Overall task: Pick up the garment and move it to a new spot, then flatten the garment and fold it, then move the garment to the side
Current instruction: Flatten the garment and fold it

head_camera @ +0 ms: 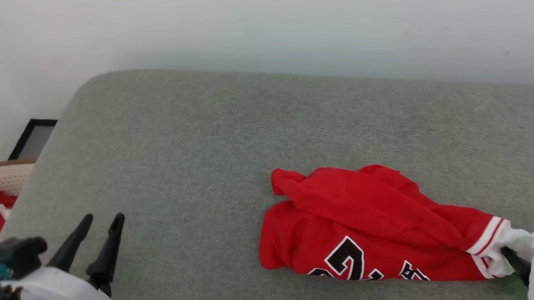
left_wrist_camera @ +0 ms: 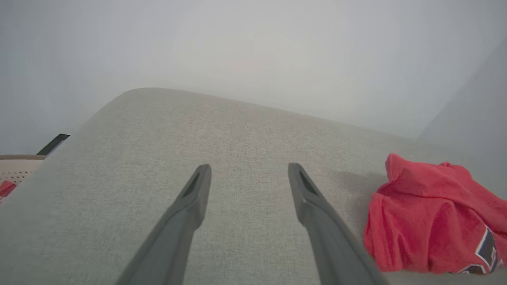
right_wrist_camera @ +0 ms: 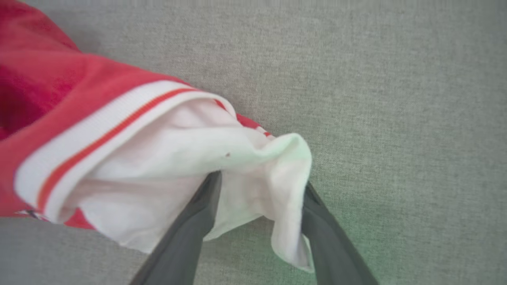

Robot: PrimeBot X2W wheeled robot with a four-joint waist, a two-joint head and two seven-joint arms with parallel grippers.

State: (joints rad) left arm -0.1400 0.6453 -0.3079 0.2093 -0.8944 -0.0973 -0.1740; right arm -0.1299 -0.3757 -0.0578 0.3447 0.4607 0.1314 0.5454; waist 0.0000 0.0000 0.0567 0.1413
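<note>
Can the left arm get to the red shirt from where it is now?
Probably yes. The left arm's jaws stand open above bare grey cushion, and nothing lies between them and the shirt to their right. The right arm is at the white sleeve, at the far end.

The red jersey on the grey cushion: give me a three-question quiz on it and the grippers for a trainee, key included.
1. True or false: the garment lies spread flat on the grey cushion.
2. Which part of it sits between the right gripper fingers? A. white sleeve B. collar C. black lettering
3. Fill in: the left gripper, over bare cushion, has its fingers ____.
Key: 1 false, it is bunched; 2 A; 3 open.
</note>
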